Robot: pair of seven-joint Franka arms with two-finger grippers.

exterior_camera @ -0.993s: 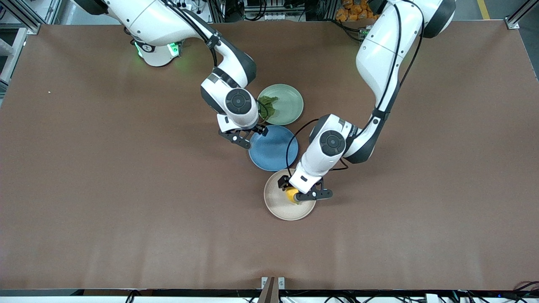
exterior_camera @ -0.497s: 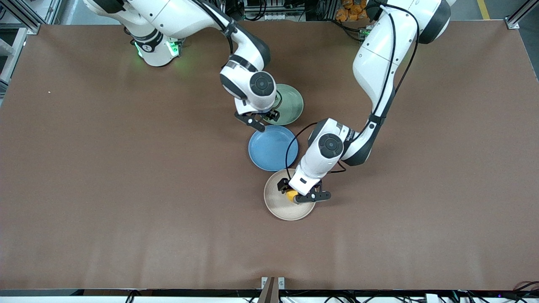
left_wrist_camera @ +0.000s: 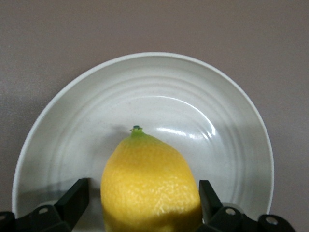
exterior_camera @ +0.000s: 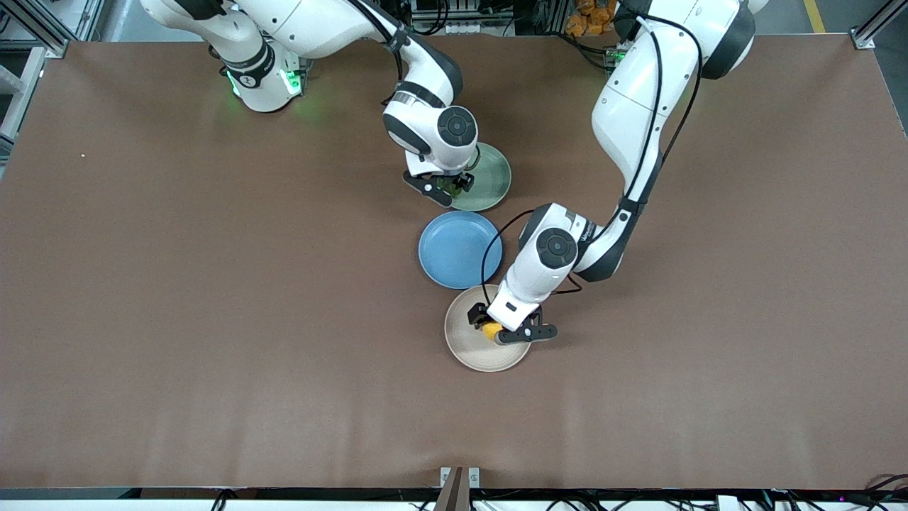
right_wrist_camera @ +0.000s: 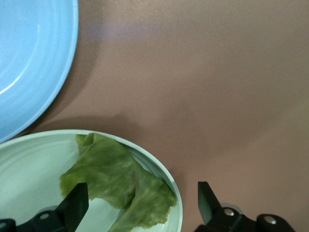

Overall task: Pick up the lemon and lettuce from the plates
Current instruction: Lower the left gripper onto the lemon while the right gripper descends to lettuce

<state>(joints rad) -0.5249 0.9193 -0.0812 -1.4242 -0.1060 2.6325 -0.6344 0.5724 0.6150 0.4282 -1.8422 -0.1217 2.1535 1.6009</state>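
Observation:
The yellow lemon [exterior_camera: 489, 330] lies on the beige plate [exterior_camera: 461, 344], the plate nearest the front camera. My left gripper [exterior_camera: 501, 324] is down at the lemon, open, one finger on each side. In the left wrist view the lemon [left_wrist_camera: 149, 188] fills the gap between the fingers [left_wrist_camera: 72, 203], with a little space on one side. My right gripper [exterior_camera: 445, 186] is open, low over the edge of the pale green plate [exterior_camera: 493, 174]. The right wrist view shows the lettuce [right_wrist_camera: 116, 186] between its fingers [right_wrist_camera: 207, 200] at the rim of that plate [right_wrist_camera: 29, 159].
An empty blue plate [exterior_camera: 457, 248] lies between the green and beige plates, close to both; its edge shows in the right wrist view [right_wrist_camera: 29, 58]. Brown tabletop [exterior_camera: 213, 319] spreads wide on all sides.
My right gripper has swung from the blue plate's edge to above the lettuce on the green plate. My left gripper has stayed at the lemon, shifting only slightly.

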